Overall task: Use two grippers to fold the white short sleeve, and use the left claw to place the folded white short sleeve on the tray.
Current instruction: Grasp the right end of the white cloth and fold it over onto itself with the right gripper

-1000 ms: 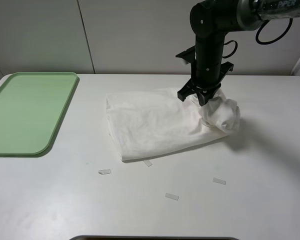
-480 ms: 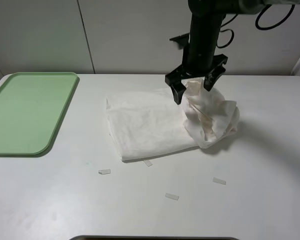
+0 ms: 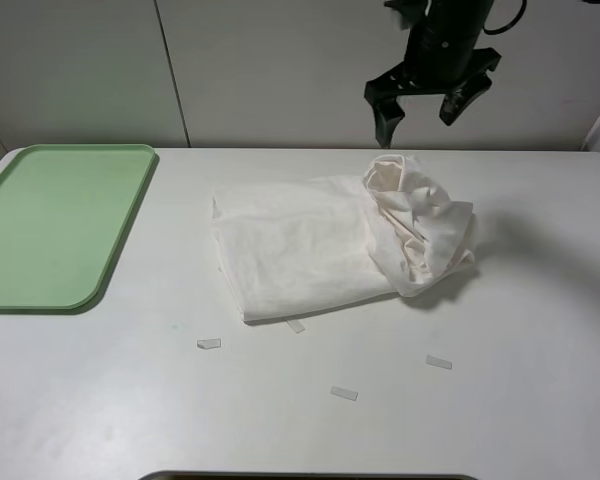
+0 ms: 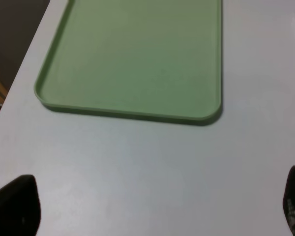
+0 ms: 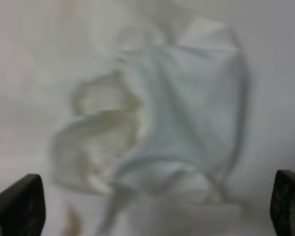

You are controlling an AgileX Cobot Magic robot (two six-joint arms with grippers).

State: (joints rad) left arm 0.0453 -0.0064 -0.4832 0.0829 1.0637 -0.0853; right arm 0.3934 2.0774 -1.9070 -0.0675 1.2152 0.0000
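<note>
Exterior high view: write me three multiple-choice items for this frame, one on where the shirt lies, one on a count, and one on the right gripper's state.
1. Where does the large white thin-fabric T-shirt lie?
A. On the white table, right of the pale green rectangular plastic tray
B. Inside that tray
C. Hanging from a gripper

2. How many small pale tape strips lie on the table?
A. Two
B. Four
C. Seven

3. How is the black right gripper?
A. Shut on the shirt
B. Shut on a strip
C. Open and empty, high above the shirt

Answers:
1 A: the crumpled shirt rests on the tabletop, apart from the tray.
2 B: four strips show by the shirt's front edge.
3 C: its fingers are spread with nothing between them.
</note>
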